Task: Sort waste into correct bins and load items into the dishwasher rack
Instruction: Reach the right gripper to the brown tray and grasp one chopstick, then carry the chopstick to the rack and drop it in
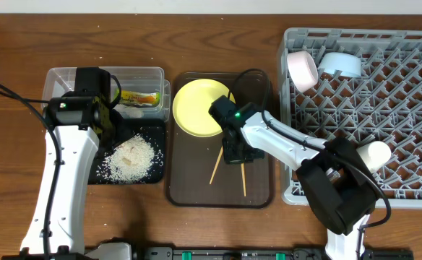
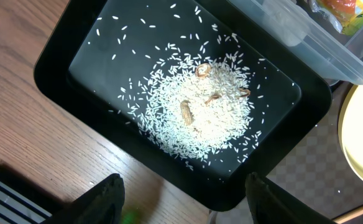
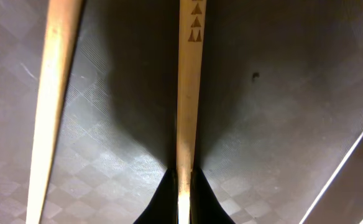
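My right gripper (image 1: 235, 153) is down on the brown serving tray (image 1: 258, 191), shut on one wooden chopstick (image 3: 187, 93). The second chopstick (image 3: 54, 93) lies beside it; both show in the overhead view (image 1: 216, 167). The yellow plate (image 1: 199, 107) sits at the tray's back. My left gripper (image 2: 184, 205) is open and empty above the black tray (image 2: 57, 56), which holds white rice (image 2: 200, 112). The clear tub (image 1: 135, 78) behind it holds the printed wrapper (image 1: 140, 97). The grey rack (image 1: 406, 108) holds a light pink bowl (image 1: 301, 70), a light blue bowl (image 1: 339, 65) and a pale cup (image 1: 376, 153).
A few brown scraps (image 2: 186, 112) lie in the rice. The clear tub's rim (image 2: 306, 37) and the plate's edge (image 2: 362, 143) show in the left wrist view. Bare wooden table (image 1: 23, 43) surrounds the trays.
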Action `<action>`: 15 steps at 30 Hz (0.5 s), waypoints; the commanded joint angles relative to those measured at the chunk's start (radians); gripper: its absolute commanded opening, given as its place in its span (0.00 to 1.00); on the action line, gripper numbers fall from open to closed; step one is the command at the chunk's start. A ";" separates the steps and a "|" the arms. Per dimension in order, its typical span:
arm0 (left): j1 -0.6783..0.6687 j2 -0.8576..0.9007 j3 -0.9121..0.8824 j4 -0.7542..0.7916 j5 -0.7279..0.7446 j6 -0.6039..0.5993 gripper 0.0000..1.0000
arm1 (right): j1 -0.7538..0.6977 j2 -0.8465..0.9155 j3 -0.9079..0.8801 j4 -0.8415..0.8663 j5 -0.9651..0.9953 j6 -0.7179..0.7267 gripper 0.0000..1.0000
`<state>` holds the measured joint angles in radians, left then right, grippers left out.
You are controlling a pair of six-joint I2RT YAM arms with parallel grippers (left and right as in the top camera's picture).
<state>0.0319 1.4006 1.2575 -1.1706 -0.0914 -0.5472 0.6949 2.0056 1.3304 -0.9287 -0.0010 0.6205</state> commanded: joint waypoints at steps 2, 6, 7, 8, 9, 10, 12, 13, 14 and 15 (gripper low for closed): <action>0.004 0.004 0.005 -0.003 -0.006 -0.008 0.65 | -0.018 -0.056 0.000 -0.003 0.009 -0.049 0.01; 0.004 0.004 0.005 -0.003 -0.006 -0.008 0.65 | -0.048 -0.163 0.005 -0.003 0.012 -0.130 0.01; 0.004 0.004 0.005 -0.003 -0.006 -0.008 0.65 | -0.058 -0.198 0.005 -0.005 0.012 -0.152 0.01; 0.004 0.004 0.005 -0.003 -0.006 -0.008 0.66 | -0.070 -0.234 0.005 -0.008 0.013 -0.177 0.01; 0.004 0.004 0.005 -0.003 -0.006 -0.008 0.66 | -0.082 -0.266 0.005 -0.012 0.014 -0.204 0.02; 0.004 0.004 0.005 -0.003 -0.006 -0.008 0.65 | -0.095 -0.297 0.005 -0.019 0.020 -0.225 0.02; 0.004 0.004 0.005 -0.003 -0.006 -0.008 0.66 | -0.130 -0.359 0.005 -0.044 0.041 -0.286 0.04; 0.004 0.004 0.005 -0.002 -0.006 -0.008 0.66 | -0.148 -0.378 0.005 -0.058 0.056 -0.311 0.04; 0.004 0.004 0.005 -0.002 -0.006 -0.008 0.65 | -0.167 -0.396 0.005 -0.079 0.073 -0.332 0.04; 0.004 0.004 0.005 -0.002 -0.006 -0.008 0.66 | -0.190 -0.410 0.005 -0.105 0.098 -0.344 0.04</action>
<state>0.0319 1.4006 1.2575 -1.1706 -0.0914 -0.5472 0.5556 1.6325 1.3304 -1.0004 0.0261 0.3840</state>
